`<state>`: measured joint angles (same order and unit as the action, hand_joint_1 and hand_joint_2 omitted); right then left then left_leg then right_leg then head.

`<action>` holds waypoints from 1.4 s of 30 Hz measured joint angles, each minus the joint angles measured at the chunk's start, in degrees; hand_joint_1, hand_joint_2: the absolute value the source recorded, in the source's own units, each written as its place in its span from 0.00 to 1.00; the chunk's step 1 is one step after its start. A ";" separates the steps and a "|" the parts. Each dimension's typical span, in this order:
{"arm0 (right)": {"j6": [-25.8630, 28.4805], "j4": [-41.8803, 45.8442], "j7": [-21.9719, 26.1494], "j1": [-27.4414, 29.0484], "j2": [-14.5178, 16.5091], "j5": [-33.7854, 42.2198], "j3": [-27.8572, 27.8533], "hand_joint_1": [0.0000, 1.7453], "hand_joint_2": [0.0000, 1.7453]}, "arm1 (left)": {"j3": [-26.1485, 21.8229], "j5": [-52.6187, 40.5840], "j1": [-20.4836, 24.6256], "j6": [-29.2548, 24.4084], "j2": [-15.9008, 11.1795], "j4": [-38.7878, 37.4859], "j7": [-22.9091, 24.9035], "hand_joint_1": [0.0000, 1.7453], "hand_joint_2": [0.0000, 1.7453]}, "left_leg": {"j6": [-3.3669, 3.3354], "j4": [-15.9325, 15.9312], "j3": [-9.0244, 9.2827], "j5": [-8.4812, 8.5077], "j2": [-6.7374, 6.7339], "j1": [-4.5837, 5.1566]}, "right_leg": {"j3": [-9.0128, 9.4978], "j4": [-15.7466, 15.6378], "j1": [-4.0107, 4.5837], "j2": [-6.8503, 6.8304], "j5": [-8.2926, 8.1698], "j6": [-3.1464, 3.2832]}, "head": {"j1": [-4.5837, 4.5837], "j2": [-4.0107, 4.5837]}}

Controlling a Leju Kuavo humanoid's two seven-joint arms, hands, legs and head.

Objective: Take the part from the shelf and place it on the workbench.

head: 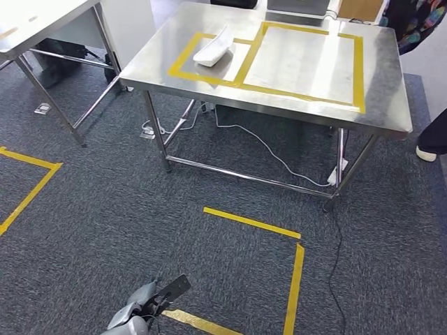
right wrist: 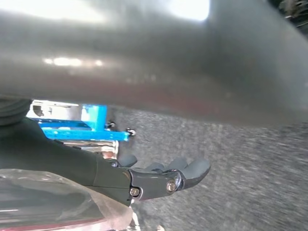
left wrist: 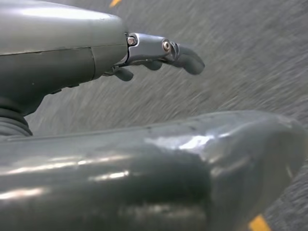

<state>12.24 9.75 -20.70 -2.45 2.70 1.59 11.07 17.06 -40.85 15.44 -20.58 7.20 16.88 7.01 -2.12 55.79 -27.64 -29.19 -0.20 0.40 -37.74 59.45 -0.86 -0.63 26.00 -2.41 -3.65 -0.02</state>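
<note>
A white curved part (head: 214, 50) lies on the steel workbench (head: 306, 66), inside the smaller yellow-taped square at its left. The bench stands some way ahead of me. My left hand (head: 144, 310) hangs low over the carpet at the bottom of the head view, fingers (left wrist: 160, 50) stretched out and thumb apart, holding nothing. In the right wrist view my right hand (right wrist: 152, 180) also has straight fingers and nothing between them and the thumb. A translucent thing (right wrist: 65, 202) shows behind that hand; I cannot tell what it is.
A second steel table (head: 31, 21) stands at the back left. Yellow tape lines (head: 253, 223) mark the carpet and a cable (head: 274, 157) runs under the bench. A person's shoe (head: 426, 155) is at the right edge. A blue frame (right wrist: 87, 125) stands behind my right hand.
</note>
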 joint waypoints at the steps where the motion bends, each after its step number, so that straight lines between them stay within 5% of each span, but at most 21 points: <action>1: 0.08 0.00 0.07 0.02 -0.01 0.10 -0.20 0.00 0.00 | -0.62 0.28 -0.13 0.01 0.08 -0.19 -0.02 0.00 0.00 | -0.43 -0.02 -0.91 0.79 -0.06 0.05 | -1.02 2.92 -0.02 0.20 3.07 -0.08 | 0.12 0.00; 3: 0.14 0.00 0.17 0.02 -0.01 0.18 -0.46 0.00 0.00 | -1.64 0.75 -0.32 0.01 0.23 -0.43 -0.10 0.00 0.00 | -0.85 0.04 -2.96 2.40 0.01 0.30 | -2.99 10.69 0.05 0.44 8.13 -0.19 | 0.35 0.00; 4: 0.16 0.00 0.23 0.03 0.00 0.21 -0.54 0.00 0.00 | -2.12 1.03 -0.43 0.00 0.28 -0.53 -0.18 0.00 0.00 | -0.88 0.07 -4.00 3.14 0.01 0.43 | -3.27 13.82 0.11 0.49 8.53 -0.18 | 0.38 0.00; 6: 0.21 0.00 0.33 0.05 0.00 0.23 -0.71 0.00 0.00 | -3.04 1.87 -0.59 0.00 0.32 -0.72 -0.26 0.00 0.00 | -0.78 0.15 -6.09 4.53 -0.02 0.63 | -1.67 15.39 0.20 0.51 5.00 0.06 | 0.36 0.00; 8: 0.30 0.02 0.38 0.01 -0.04 0.27 -0.99 0.00 0.00 | -4.19 3.42 -0.62 0.17 0.43 -0.85 -0.09 0.00 0.00 | -0.53 0.37 -7.76 5.91 0.03 0.77 | 4.10 9.43 0.43 0.57 2.38 0.70 | 0.36 0.00; 10: 0.37 0.04 0.45 -0.13 -0.11 0.38 -1.27 0.00 0.00 | -5.51 4.92 -0.60 0.45 0.59 -0.88 0.07 0.00 0.00 | -0.15 0.86 -8.62 6.97 0.10 0.89 | 11.46 -0.52 0.72 0.62 4.84 1.27 | 0.32 0.00; 11: 0.39 0.05 0.48 -0.19 -0.15 0.45 -1.38 0.00 0.00 | -6.11 5.40 -0.58 0.60 0.67 -0.90 0.08 0.00 0.00 | 0.10 1.01 -8.82 7.39 0.10 0.88 | 13.70 -3.93 0.88 0.64 6.32 1.47 | 0.32 0.00; 13: 0.41 0.06 0.54 -0.30 -0.16 0.69 -1.58 0.00 0.00 | -7.27 6.84 -0.56 1.43 0.75 -0.94 -0.18 0.00 0.00 | 0.72 1.19 -9.04 7.97 0.10 0.73 | 14.20 -5.79 0.93 0.56 6.79 1.97 | 0.33 0.00; 14: 0.46 0.07 0.59 -0.28 -0.16 0.91 -1.70 0.00 0.00 | -8.02 8.12 -0.62 2.12 0.79 -1.00 -0.44 0.00 0.25 | 1.11 1.65 -9.27 7.30 0.13 0.61 | 13.92 -5.78 0.89 0.45 6.37 2.39 | 0.31 0.00; 16: 0.67 0.07 0.74 -0.22 -0.17 1.46 -2.10 0.00 0.00 | -9.98 11.02 -0.85 3.45 0.86 -1.18 -1.08 0.00 0.75 | 1.92 5.52 -10.47 3.15 0.21 0.26 | 13.19 -5.84 0.71 0.13 5.40 3.12 | 0.14 0.00; 17: 0.78 0.07 0.83 -0.16 -0.18 1.69 -2.37 0.00 0.25 | -11.01 12.03 -1.01 3.84 0.89 -1.31 -1.27 0.00 1.00 | 2.31 9.11 -11.49 0.31 0.22 0.06 | 12.68 -5.80 0.74 0.07 4.96 3.30 | 0.04 0.00; 18: 0.86 0.07 0.88 -0.10 -0.19 1.90 -2.61 0.00 0.50 | -11.94 12.69 -1.20 4.03 0.91 -1.47 -1.36 0.00 1.00 | 2.62 13.11 -12.51 -1.91 0.22 -0.13 | 12.20 -5.70 0.75 0.00 4.54 3.32 | -0.02 0.00; 20: 0.98 0.07 0.94 0.03 -0.18 2.23 -3.02 0.00 1.00 | -13.39 13.33 -1.63 4.16 0.89 -1.79 -1.18 0.00 1.00 | 3.03 17.71 -12.93 -2.94 0.22 -0.43 | 11.31 -5.28 0.74 -0.05 3.87 3.10 | -0.04 0.00; 21: 1.04 0.07 0.96 0.08 -0.17 2.37 -3.20 0.00 1.00 | -13.95 13.47 -1.84 4.16 0.88 -1.91 -0.97 0.00 1.00 | 3.11 16.76 -11.70 -1.85 0.21 -0.54 | 10.96 -4.96 0.71 -0.07 3.68 2.99 | -0.04 0.00; 25: 1.35 0.07 1.05 0.04 -0.14 2.69 -3.84 0.00 1.00 | -15.33 13.69 -2.23 4.20 0.78 -2.20 -0.47 0.00 1.00 | 2.46 3.85 -3.66 2.19 0.21 -0.58 | 9.77 -3.78 0.78 -0.27 3.58 2.24 | -0.01 0.00; 29: 1.71 0.07 1.25 -0.21 -0.14 3.20 -4.40 0.00 1.00 | -16.27 14.09 -2.36 3.69 0.71 -2.37 0.02 0.00 1.00 | 1.06 1.51 -3.37 1.72 0.26 -0.36 | 8.70 -3.45 0.81 -0.36 3.37 1.16 | 0.03 0.00; 33: 2.15 0.07 1.69 -0.32 -0.11 3.77 -5.11 0.00 1.00 | -17.02 14.34 -2.48 2.93 0.73 -2.49 0.39 0.00 1.00 | 0.81 1.13 -3.59 1.93 0.39 -0.07 | 7.95 -3.66 0.73 -0.10 3.20 3.39 | 0.26 0.00; 36: 2.22 0.07 1.99 -0.37 -0.03 4.03 -5.61 0.00 1.00 | -17.18 13.74 -2.54 2.77 0.70 -2.68 0.63 0.00 1.00 | 0.40 1.16 -3.79 2.21 0.39 0.22 | 7.82 -3.79 0.45 0.00 2.57 2.39 | 0.29 0.00; 40: 3.00 0.07 2.22 -0.36 -0.03 4.17 -6.06 0.00 0.00 | -17.19 13.21 -2.98 3.28 0.64 -2.76 0.02 0.00 0.00 | 0.07 1.21 -4.13 2.54 0.38 0.41 | 7.83 -3.88 0.24 0.05 2.05 1.44 | 0.28 0.00; 42: 3.03 0.07 2.95 -0.36 -0.03 3.91 -6.18 0.00 0.00 | -17.19 13.26 -3.29 3.30 0.61 -2.77 -0.31 0.00 0.00 | 0.01 1.24 -4.39 2.74 0.37 0.43 | 7.82 -3.89 0.21 0.08 1.81 1.03 | 0.28 0.00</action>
<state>15.27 9.81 -17.75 -2.80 2.67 5.50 4.88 -0.13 -27.59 12.15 -17.28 7.81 14.11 6.70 -2.12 57.02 -32.03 -26.45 0.17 0.84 -29.92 55.56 -0.66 -0.55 27.81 -1.38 -3.37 -0.02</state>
